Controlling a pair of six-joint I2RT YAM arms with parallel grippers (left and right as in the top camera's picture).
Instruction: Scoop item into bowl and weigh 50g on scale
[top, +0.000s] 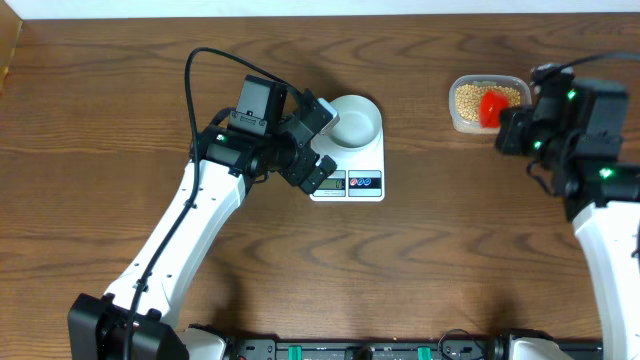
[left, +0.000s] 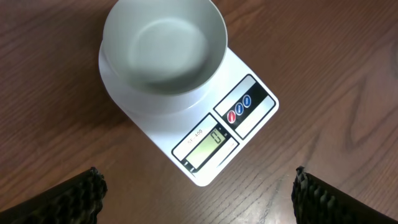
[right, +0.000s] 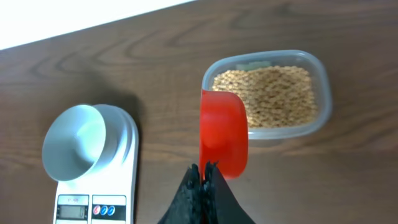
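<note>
The pale bowl (top: 355, 121) stands empty on the white scale (top: 348, 182); both also show in the left wrist view, bowl (left: 163, 50) and scale (left: 214, 140), and in the right wrist view, bowl (right: 78, 143) and scale (right: 93, 202). The tan beans (top: 472, 97) fill a clear tub (right: 267, 93) at the right. My right gripper (right: 204, 171) is shut on a red scoop (right: 224, 134), held at the tub's near edge. My left gripper (left: 196, 193) is open and empty, just left of the scale (top: 310, 150).
The clear plastic tub (top: 462, 122) sits at the back right of the brown wooden table. The table's far edge runs along the top of the overhead view. Bare wood lies between the scale and the tub.
</note>
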